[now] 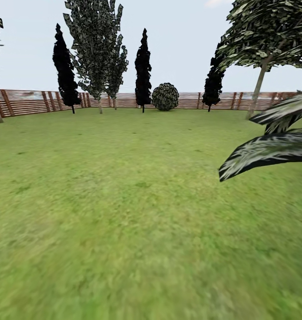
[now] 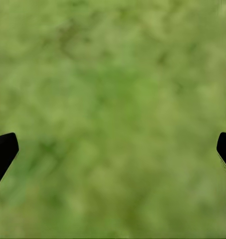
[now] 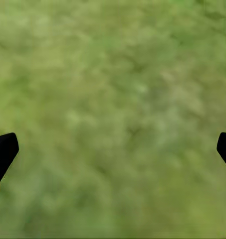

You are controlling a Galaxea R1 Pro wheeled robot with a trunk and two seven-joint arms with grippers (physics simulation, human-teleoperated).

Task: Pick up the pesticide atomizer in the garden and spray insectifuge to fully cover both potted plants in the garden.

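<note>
The garden lawn [image 1: 124,200] stretches ahead to a slatted brown wooden fence [image 1: 26,101] in the head view. The pesticide atomizer and the two small potted plants are out of view. My left gripper [image 2: 113,152] is open over blurred green grass, its dark fingertips [image 2: 3,152] far apart at the frame's two sides. My right gripper [image 3: 113,152] is open the same way over grass, with one dark fingertip [image 3: 3,152] at each side. Nothing sits between either pair of fingers.
Dark slim trees [image 1: 64,66] [image 1: 143,66] and a taller leafy tree [image 1: 97,49] stand along the fence, with a round bush [image 1: 165,96] between them. A leaning tree [image 1: 262,40] rises at the right. Large striped leaves [image 1: 266,149] reach in from the right edge.
</note>
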